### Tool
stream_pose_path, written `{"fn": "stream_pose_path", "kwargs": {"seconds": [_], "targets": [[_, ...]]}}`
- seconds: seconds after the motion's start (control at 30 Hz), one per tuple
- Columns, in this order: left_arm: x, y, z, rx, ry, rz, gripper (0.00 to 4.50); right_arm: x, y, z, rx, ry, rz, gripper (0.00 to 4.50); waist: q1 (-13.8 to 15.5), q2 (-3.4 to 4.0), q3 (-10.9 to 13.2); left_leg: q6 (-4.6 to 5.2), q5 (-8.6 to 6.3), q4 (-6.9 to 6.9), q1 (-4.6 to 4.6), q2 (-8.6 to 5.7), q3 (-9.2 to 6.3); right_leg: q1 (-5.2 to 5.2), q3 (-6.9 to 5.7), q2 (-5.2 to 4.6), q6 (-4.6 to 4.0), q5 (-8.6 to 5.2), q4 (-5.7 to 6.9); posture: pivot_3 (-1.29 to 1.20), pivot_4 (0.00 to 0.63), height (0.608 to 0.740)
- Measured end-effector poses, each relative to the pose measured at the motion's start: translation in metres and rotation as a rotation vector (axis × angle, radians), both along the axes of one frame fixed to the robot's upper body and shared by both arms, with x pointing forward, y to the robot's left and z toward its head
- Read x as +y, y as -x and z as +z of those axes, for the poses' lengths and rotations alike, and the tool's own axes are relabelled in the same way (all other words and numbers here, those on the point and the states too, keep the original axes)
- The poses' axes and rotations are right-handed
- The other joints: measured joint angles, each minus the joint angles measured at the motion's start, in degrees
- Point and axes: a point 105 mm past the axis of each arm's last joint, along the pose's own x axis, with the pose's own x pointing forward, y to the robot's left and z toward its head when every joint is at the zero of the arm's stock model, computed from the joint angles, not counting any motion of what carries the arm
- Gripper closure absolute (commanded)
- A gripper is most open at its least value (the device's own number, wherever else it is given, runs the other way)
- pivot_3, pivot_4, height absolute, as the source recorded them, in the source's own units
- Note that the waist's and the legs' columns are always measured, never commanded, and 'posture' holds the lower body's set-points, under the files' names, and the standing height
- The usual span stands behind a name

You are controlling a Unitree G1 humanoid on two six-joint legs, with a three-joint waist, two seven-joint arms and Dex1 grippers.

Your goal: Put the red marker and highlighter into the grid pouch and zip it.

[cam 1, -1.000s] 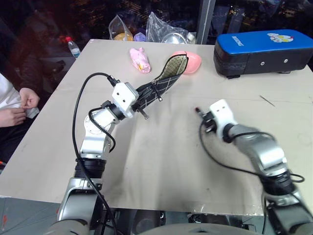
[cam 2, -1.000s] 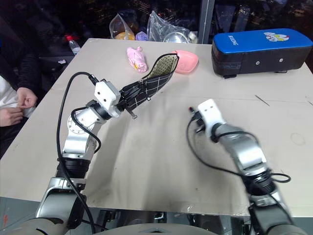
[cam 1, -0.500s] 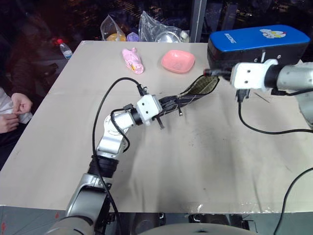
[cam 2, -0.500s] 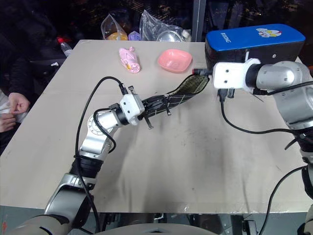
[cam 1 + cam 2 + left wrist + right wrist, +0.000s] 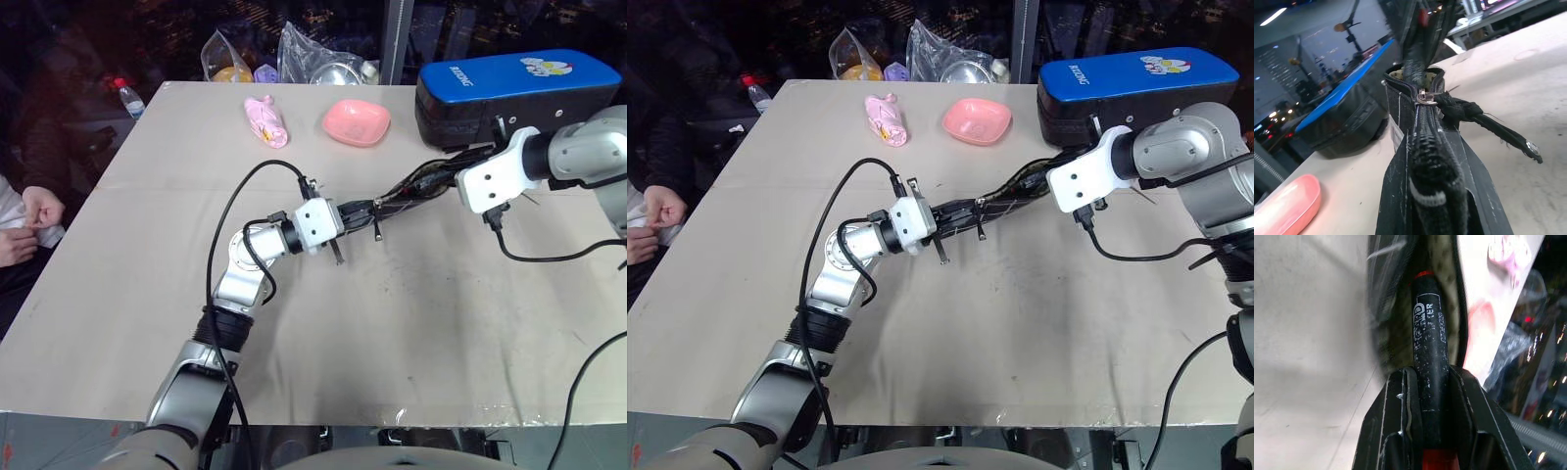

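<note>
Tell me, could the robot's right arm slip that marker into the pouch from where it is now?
Probably yes. The right gripper holds the red marker with its tip already at the grid pouch's open mouth, which the left gripper holds up; nothing blocks it.

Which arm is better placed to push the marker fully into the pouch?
The right. Its claw grips the marker, tip already at the pouch mouth. The left claw holds the pouch.
</note>
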Motion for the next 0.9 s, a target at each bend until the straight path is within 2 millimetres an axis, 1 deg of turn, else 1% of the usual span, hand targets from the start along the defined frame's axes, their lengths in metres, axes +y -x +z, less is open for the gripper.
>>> {"fn": "stream_pose_path", "kwargs": {"seconds": [0.13,0.23,0.33,0.37,0.4,0.47,0.5,0.57,0.6,0.63,0.7,0.77,0.8,0.83,0.9], "targets": [[-0.007,0.004,0.001,-0.021,-0.01,-0.033,4.5,0.025,0.005,-0.019,0.03,0.038,0.11,4.24,0.0,0.0,0.0,0.0,0.0,0.03,0.0,0.0,0.01,0.0,0.0,0.0,0.0,0.0,0.03,0.0,0.15,0.74],[-0.009,0.004,0.001,-0.023,-0.005,-0.039,4.5,0.032,0.007,-0.025,0.058,0.027,0.132,4.24,0.3,0.01,0.0,0.0,0.0,0.03,-0.01,-0.01,0.01,0.01,-0.01,-0.02,0.0,0.0,0.01,0.0,0.15,0.74],[-0.01,0.004,0.002,-0.023,0.001,-0.039,4.5,0.04,0.007,-0.036,0.121,-0.063,0.119,4.24,0.2,0.01,0.0,0.0,0.0,0.06,-0.01,-0.01,0.0,0.02,-0.01,-0.02,0.0,0.0,0.04,0.0,0.15,0.74],[-0.011,0.004,0.002,-0.023,0.003,-0.039,4.5,0.044,0.007,-0.041,0.149,-0.101,0.106,3.23,0.2,0.01,0.0,0.0,0.0,0.07,-0.01,0.0,0.0,0.02,-0.02,-0.01,0.0,0.0,0.07,0.0,0.15,0.74],[-0.012,0.004,0.002,-0.024,0.003,-0.04,4.5,0.045,0.006,-0.044,0.169,-0.123,0.093,3.02,0.2,0.01,0.0,0.0,0.0,0.07,-0.01,-0.01,0.0,0.01,-0.02,-0.01,0.0,0.0,0.09,0.0,0.15,0.74],[-0.012,0.003,0.002,-0.03,0.002,-0.025,4.5,0.043,0.003,-0.041,0.198,-0.172,0.05,2.06,0.3,0.02,0.0,0.0,0.0,0.08,-0.01,-0.01,0.0,0.02,-0.02,-0.01,0.0,0.0,0.09,0.0,0.15,0.74],[-0.013,0.002,0.003,-0.032,0.011,-0.018,4.5,0.04,0.001,-0.035,0.197,-0.207,0.027,1.8,0.3,0.02,0.0,0.0,0.0,0.09,-0.01,-0.01,-0.01,0.02,-0.02,-0.01,0.0,0.0,0.09,0.0,0.15,0.74],[-0.015,0.001,0.007,-0.041,0.032,-0.005,4.5,0.034,0.0,-0.021,0.228,-0.303,-0.039,0.86,0.4,0.02,0.0,0.0,0.0,0.08,-0.03,-0.01,-0.03,0.02,-0.02,-0.02,0.0,0.0,0.08,0.0,0.15,0.74],[-0.016,0.001,0.01,-0.051,0.041,-0.005,4.5,0.032,0.002,-0.017,0.251,-0.335,-0.055,0.6,0.5,0.01,0.0,0.0,0.0,0.08,-0.03,-0.01,-0.05,0.02,-0.04,-0.01,-0.01,0.01,0.07,0.0,0.15,0.74],[-0.018,0.002,0.016,-0.07,0.046,-0.011,4.5,0.033,0.006,-0.014,0.285,-0.37,-0.071,0.6,0.4,0.02,0.0,0.0,0.0,0.07,-0.03,-0.01,-0.05,0.02,-0.04,-0.02,-0.01,0.01,0.08,0.0,0.15,0.74],[-0.02,0.004,0.019,-0.088,0.049,-0.02,4.5,0.027,0.012,-0.011,0.379,-0.465,-0.134,0.6,0.5,0.02,0.0,0.0,0.0,0.06,-0.03,0.0,-0.09,0.02,-0.05,-0.02,-0.01,0.01,0.08,0.0,0.15,0.74],[-0.023,0.008,0.024,-0.109,0.057,-0.035,4.5,0.021,0.027,-0.006,0.565,-0.664,-0.229,0.6,0.6,0.02,0.0,0.01,0.0,0.05,-0.07,0.0,-0.16,0.02,-0.03,-0.07,-0.02,0.01,0.08,0.0,0.15,0.74],[-0.023,0.009,0.025,-0.114,0.059,-0.038,4.5,0.02,0.031,-0.004,0.621,-0.723,-0.255,0.6,0.7,0.02,0.0,0.01,0.0,0.06,-0.08,0.0,-0.17,0.02,-0.01,-0.12,-0.02,0.01,0.08,0.0,0.15,0.74],[-0.025,0.012,0.029,-0.129,0.066,-0.049,4.5,0.02,0.039,-0.001,0.709,-0.83,-0.288,0.6,0.7,0.02,0.0,0.01,0.0,0.06,-0.1,0.01,-0.26,0.04,0.02,-0.34,-0.03,0.02,0.08,0.0,0.15,0.74],[-0.027,0.016,0.033,-0.15,0.072,-0.063,4.5,0.019,0.047,0.002,0.798,-0.919,-0.332,0.6,0.5,0.04,0.0,0.01,0.0,0.07,-0.09,-0.03,-0.28,0.05,0.01,-0.4,-0.03,0.02,0.13,0.0,0.15,0.74]]}}
